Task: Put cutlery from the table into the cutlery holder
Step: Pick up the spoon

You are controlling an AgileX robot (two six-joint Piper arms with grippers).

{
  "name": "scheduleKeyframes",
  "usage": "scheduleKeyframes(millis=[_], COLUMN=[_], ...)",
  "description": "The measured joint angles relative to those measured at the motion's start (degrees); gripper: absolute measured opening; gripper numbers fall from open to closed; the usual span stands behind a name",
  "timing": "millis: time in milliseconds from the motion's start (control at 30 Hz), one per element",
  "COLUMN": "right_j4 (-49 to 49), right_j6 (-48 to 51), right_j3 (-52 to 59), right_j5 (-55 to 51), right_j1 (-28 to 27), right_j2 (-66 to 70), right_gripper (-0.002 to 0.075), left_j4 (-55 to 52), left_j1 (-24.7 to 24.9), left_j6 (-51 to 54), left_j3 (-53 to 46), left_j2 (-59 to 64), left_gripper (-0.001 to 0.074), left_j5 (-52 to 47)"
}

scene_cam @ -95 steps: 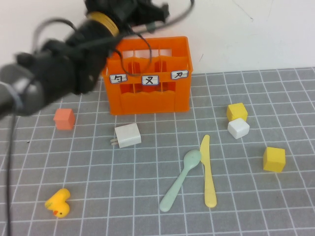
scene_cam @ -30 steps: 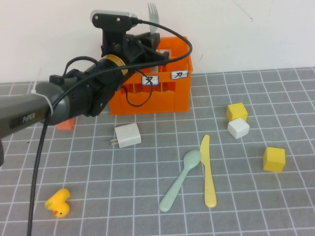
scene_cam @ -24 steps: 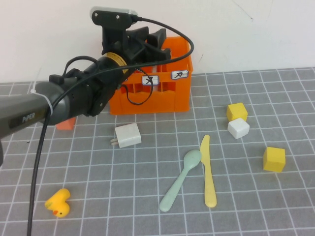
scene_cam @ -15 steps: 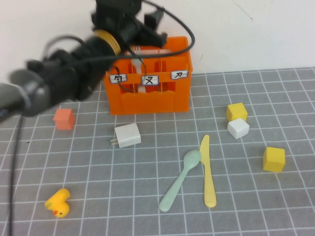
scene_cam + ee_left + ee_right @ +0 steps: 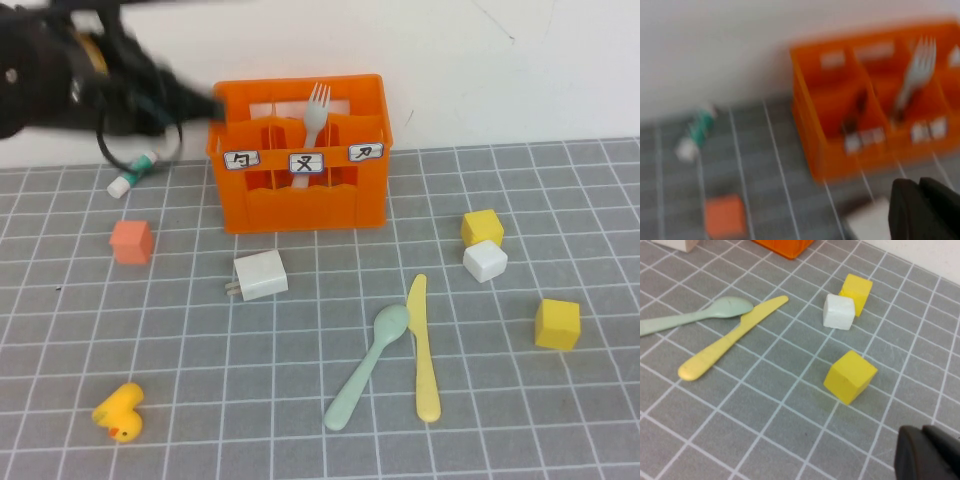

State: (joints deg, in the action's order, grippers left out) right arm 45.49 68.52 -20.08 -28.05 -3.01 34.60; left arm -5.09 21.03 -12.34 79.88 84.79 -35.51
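Left gripper [image 5: 200,100] hangs blurred beside the cutlery holder [image 5: 300,195], grip unreadable, right gripper [image 5: 930,455] empty above the table, fork [image 5: 316,110] standing in the middle compartment, spoon [image 5: 365,368] and knife [image 5: 423,350] on the table [image 5: 300,400] probably next.

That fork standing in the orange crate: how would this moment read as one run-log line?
fork: upright in cutlery holder middle compartment | spoon, knife: on table | left gripper: beside holder | right gripper: above table

**Light and clarity**

Bright, even light; soft short shadows on my surface [image 5: 300,400]. My left arm [image 5: 70,75] smears with motion blur overhead. My left wrist view is blurred throughout; my right wrist view is sharp.
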Motion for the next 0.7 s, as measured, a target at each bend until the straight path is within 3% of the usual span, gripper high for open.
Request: scheduleKeyframes(millis=[133,367,533,700], right_j4=[0.09,0.09,0.09,0.09], right_j6=[0.0,0.0,0.0,0.0], right_j3=[0.0,0.0,0.0,0.0], right_j5=[-0.85,-0.96,-0.96,-0.96], right_j1=[0.0,0.0,0.0,0.0], right_j2=[0.0,0.0,0.0,0.0], right_gripper=[-0.0003,-0.0003,-0.0003,-0.0003], left_j4=[17.88,39.58,36.93,23.49], left_j1=[0.0,4.88,12.68,18.37], left_j6=[15.96,32.56,33.96,24.34], left_j3=[-5.42,-14.72,-14.94,-13.53], left_j2=[0.36,2.02,6.48,12.31], left_gripper=[0.0001,0.0001,0.0,0.003], left_j5=[-7.64,-6.91,-3.52,-1.63])
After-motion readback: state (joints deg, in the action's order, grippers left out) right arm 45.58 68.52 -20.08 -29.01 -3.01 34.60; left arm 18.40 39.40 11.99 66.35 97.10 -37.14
